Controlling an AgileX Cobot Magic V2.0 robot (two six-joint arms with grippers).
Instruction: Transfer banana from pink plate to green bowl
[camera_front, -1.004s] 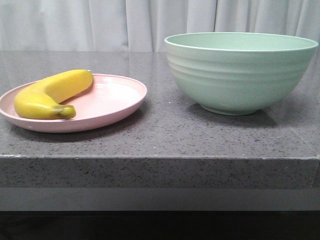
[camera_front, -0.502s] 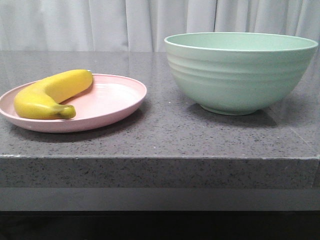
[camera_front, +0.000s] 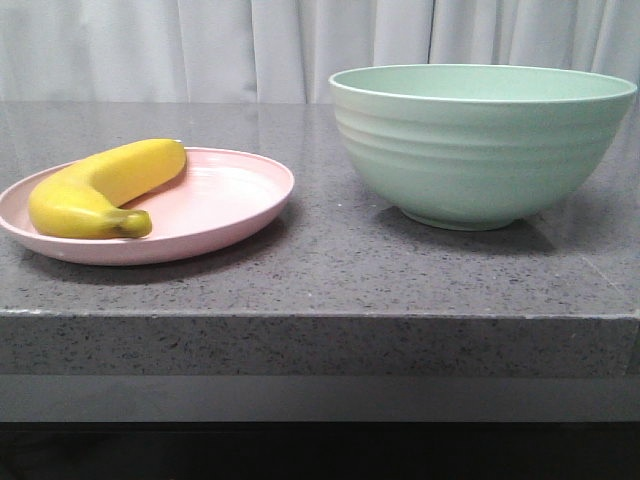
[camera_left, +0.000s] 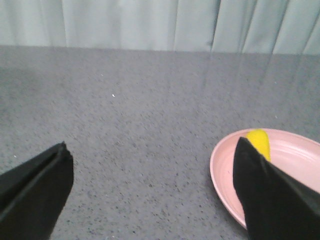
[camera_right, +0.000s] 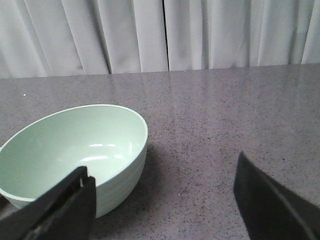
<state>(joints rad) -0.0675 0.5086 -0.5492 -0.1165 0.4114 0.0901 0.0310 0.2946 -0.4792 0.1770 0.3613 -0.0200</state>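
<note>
Banana (camera_front: 100, 190) lies on its side on the plate (camera_front: 225, 200), toward the plate's left and far part, dark tip pointing at the near rim. Plate sits on the desk (camera_front: 320, 270) on the left; bowl (camera_front: 480, 145) stands well apart on the right, empty as far as the right wrist view shows. Nothing moved yet by the look of it; the transfer has not started.

Left gripper (camera_left: 150, 195): fingers spread wide, nothing between them, low over bare desk beside the plate. One finger partly covers the banana end in the left wrist view. Right gripper (camera_right: 165, 200): fingers spread too, empty, just beside the bowl. Neither arm shows in the front view.

Handling, as a judgement:
- Banana is light, firm-ish but bruises; peel is smooth, so moderate squeeze only.
- Best hold is across the thick middle, fingers straddling the curve, not the tapering ends where it could pivot or slip out.
- It lies flat on a shallow plate, so fingertips must go low without catching the rim or pushing the light plastic plate along.
- Bowl wall is tall: lift has to clear the rim before release.
- Left arm is the closer one for the pick.
</note>
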